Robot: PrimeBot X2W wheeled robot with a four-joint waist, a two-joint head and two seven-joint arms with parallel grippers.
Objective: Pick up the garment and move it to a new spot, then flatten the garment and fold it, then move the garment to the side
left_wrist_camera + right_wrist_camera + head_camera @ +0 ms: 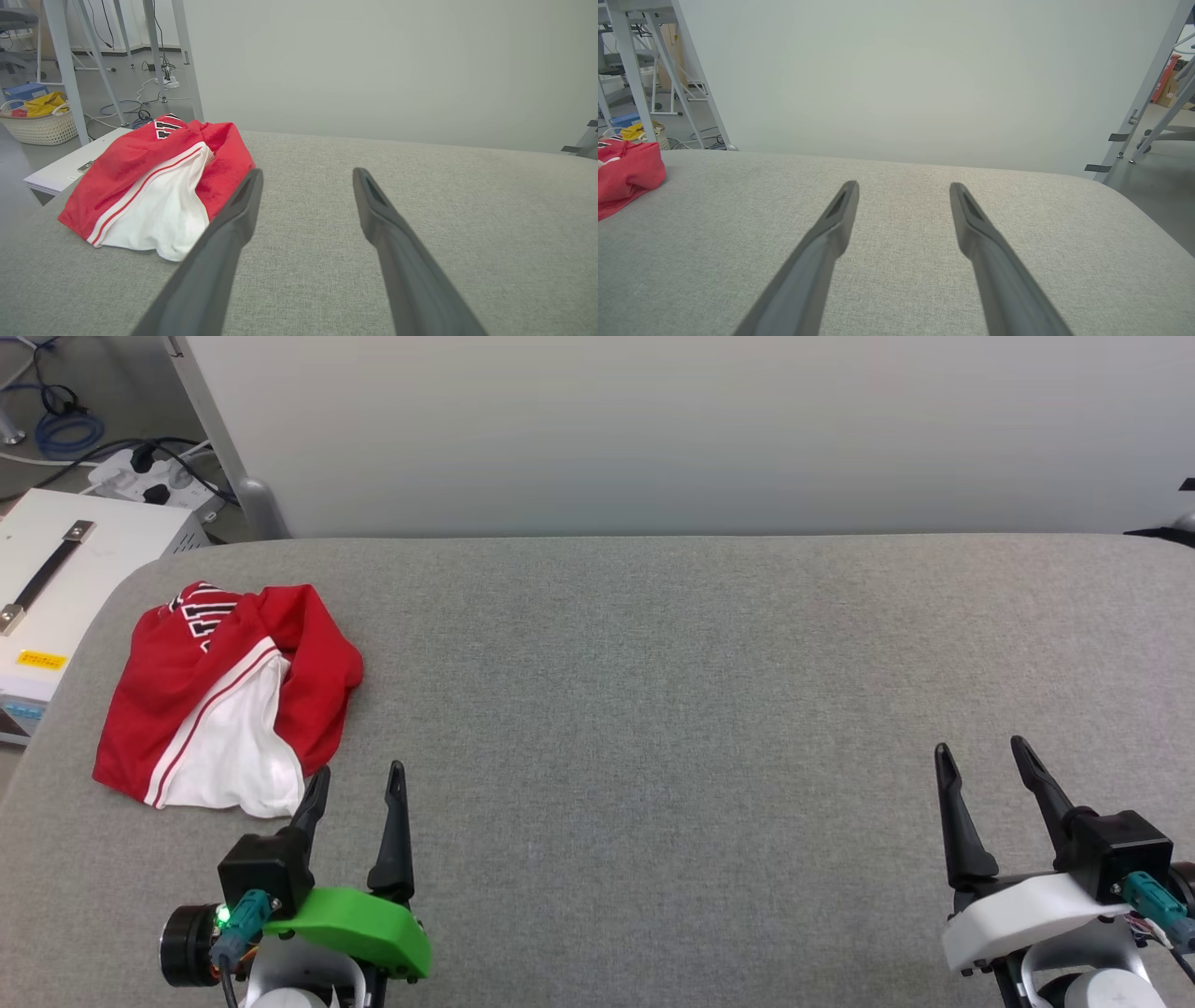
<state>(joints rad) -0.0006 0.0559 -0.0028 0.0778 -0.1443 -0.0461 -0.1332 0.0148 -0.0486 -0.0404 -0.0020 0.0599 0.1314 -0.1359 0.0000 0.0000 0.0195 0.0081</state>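
Head view: the garment [229, 695] lies bunched at the gray table's [653, 709] far left. Left pincer [356, 781] and right pincer [981, 754] stand open, empty.

Left wrist view: garment just beside the left finger.

Right wrist view: garment at left edge.

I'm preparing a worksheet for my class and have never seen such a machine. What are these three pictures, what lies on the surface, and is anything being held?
This is a two-armed robot. One picture looks down from its head; the other two look along each arm's pincer from the wrist. The left pincer and right pincer both stand open and hold nothing. On the grey padded table lies a crumpled red jersey with a white sleeve, near the table's left end, just ahead of the left pincer. Beyond the table stands a pale wall panel.
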